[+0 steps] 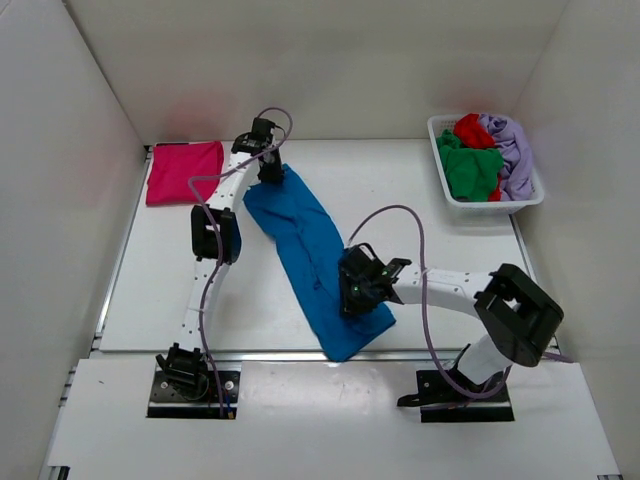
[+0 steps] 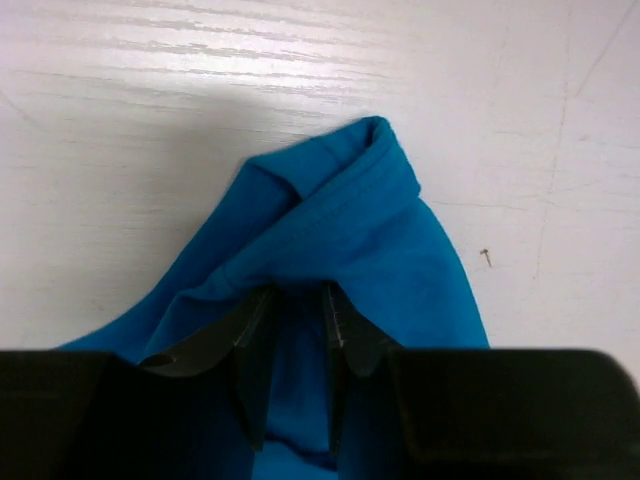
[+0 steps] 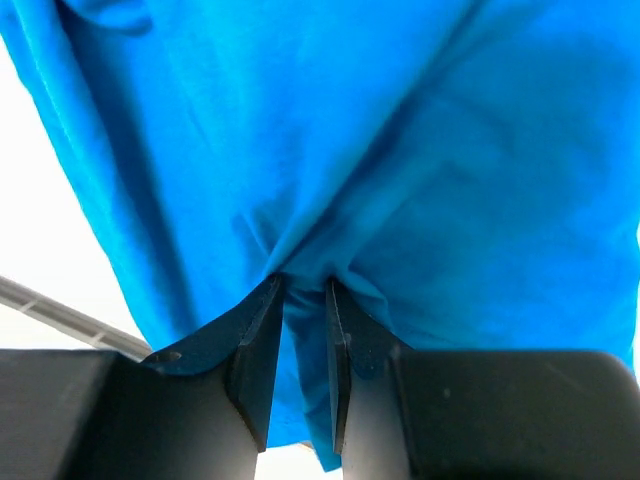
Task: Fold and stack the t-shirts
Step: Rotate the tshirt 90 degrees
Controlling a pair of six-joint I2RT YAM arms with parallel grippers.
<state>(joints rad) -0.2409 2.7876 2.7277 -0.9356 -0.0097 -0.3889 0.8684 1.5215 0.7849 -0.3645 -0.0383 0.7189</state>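
Right gripper [image 3: 303,286], jaws nearly closed, pinches a bunched fold of the blue t-shirt [image 1: 312,250], which stretches diagonally away from it across the tabletop [image 1: 420,240]. At the far end the left gripper [image 2: 298,290], equally narrow, nips the cloth. Just left of it lies the pink t-shirt [image 1: 184,171], and well to its right a basket [image 1: 495,207] holds a green t-shirt [image 1: 470,172], a red t-shirt [image 1: 472,130] and a lavender t-shirt [image 1: 514,150].
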